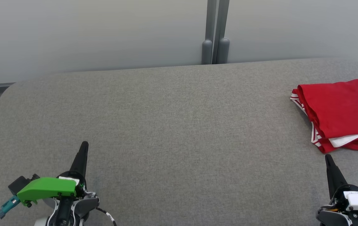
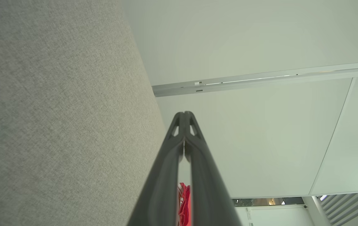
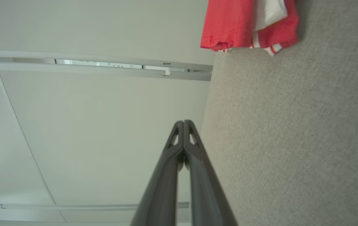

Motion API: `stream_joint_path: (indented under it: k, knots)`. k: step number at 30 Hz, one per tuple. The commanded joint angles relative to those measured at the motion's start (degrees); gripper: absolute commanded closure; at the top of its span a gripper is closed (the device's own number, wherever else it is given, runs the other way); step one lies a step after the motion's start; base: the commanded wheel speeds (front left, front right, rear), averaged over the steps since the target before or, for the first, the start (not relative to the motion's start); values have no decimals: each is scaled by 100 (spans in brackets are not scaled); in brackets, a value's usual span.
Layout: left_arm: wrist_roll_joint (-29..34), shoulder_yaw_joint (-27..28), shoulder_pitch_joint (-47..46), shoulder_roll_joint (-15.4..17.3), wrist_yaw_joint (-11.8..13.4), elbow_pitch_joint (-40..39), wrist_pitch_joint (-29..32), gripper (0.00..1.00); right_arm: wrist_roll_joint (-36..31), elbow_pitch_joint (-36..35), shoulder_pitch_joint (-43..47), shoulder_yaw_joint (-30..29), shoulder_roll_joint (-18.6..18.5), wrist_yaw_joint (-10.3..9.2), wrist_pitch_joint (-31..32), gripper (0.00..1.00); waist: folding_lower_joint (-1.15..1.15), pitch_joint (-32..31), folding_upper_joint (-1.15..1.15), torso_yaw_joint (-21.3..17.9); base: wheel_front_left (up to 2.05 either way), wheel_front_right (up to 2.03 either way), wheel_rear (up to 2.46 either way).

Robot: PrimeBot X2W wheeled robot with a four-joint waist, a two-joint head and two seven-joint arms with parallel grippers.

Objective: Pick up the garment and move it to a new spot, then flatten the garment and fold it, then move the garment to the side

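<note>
And there's the garment, out at 3 o'clock on the grey bench. It is red cloth folded into a thick, roughly square stack. White-and-red striped trim peeks out along its left edge, and a flash of white shows at the near corner. Its right side runs off the head view, so how close it lies to the bench's edge there can't be told.

Down at 7 o'clock sits the left end effector, fingers pressed together and gripping nothing. The right end effector at 5 o'clock is the same, tips together and empty, just short of the garment's near corner but not touching it.

From the middle of the bench out to 9 o'clock it's bare grey fabric. The far edge runs along the pale wall, rounding off at 10 and 2 o'clock, with a grey post standing behind it at 12.
</note>
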Motion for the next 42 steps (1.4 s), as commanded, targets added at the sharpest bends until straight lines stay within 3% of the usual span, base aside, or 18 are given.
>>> stream_joint_path:
  k: [1,17,42]
  knots:
    - [-142,31,-143,-4,-30,-35,27,100,116,-54,-47,-27,-31,2,29,100,0,7,0,-10,0,0,0]
    - [-641,66,-248,-37,-35,-43,194,100,671,-109,-71,-99,-33,2,114,100,0,58,0,-97,0,0,0]
    - [-628,63,-237,-34,-35,-43,181,100,644,-105,-69,-95,-32,2,104,100,0,58,0,-98,0,0,0]
